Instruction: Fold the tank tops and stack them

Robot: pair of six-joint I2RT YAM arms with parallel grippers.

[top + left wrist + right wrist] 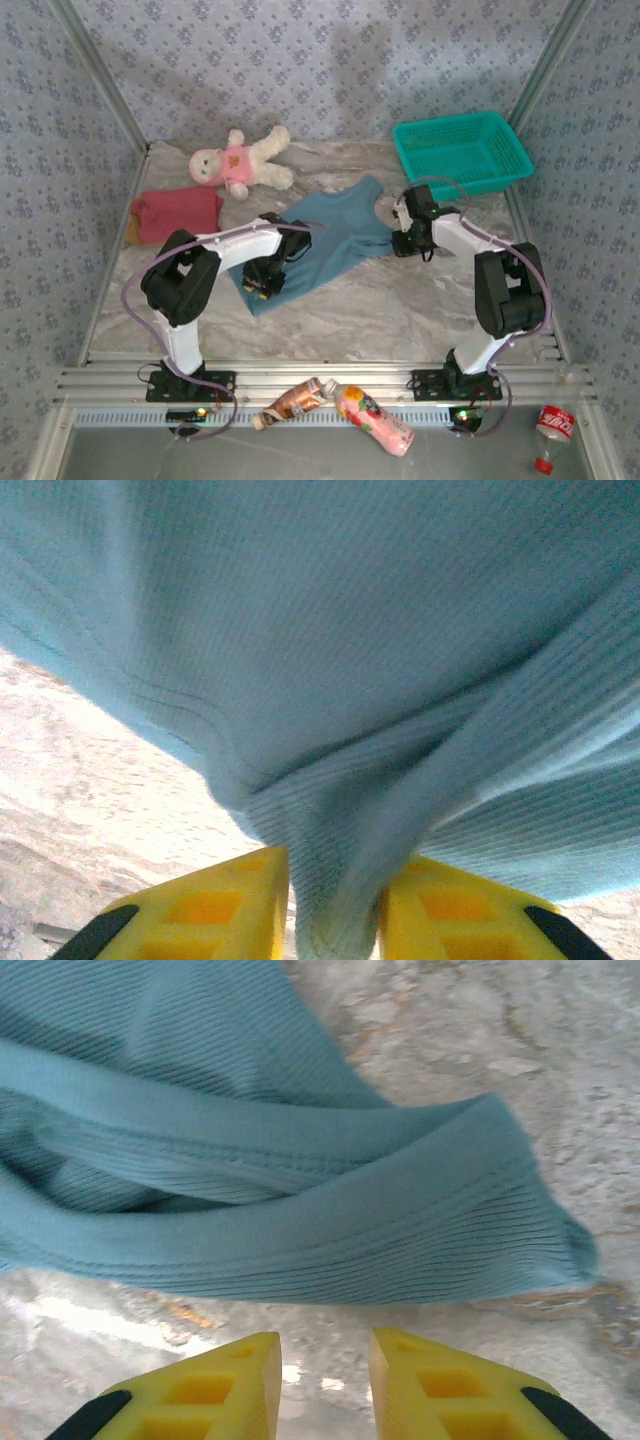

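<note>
While the dusty blue ribbed cloth tank top (335, 232) lies spread slantwise at the middle of the marbled tabletop (400, 310), the left claw (335, 905) is closing on a bunched fold at its near end. The right claw (325, 1370) stands parted with nothing between its fingers, just short of a shoulder strap. A folded dark red cloth tank top (178, 212) sits at the left edge, with a sliver of tan-brown cloth (133, 232) showing beneath it. A white plush doll in pink (238, 160) and a teal plastic lattice basket (460, 150) lie farther back.
</note>
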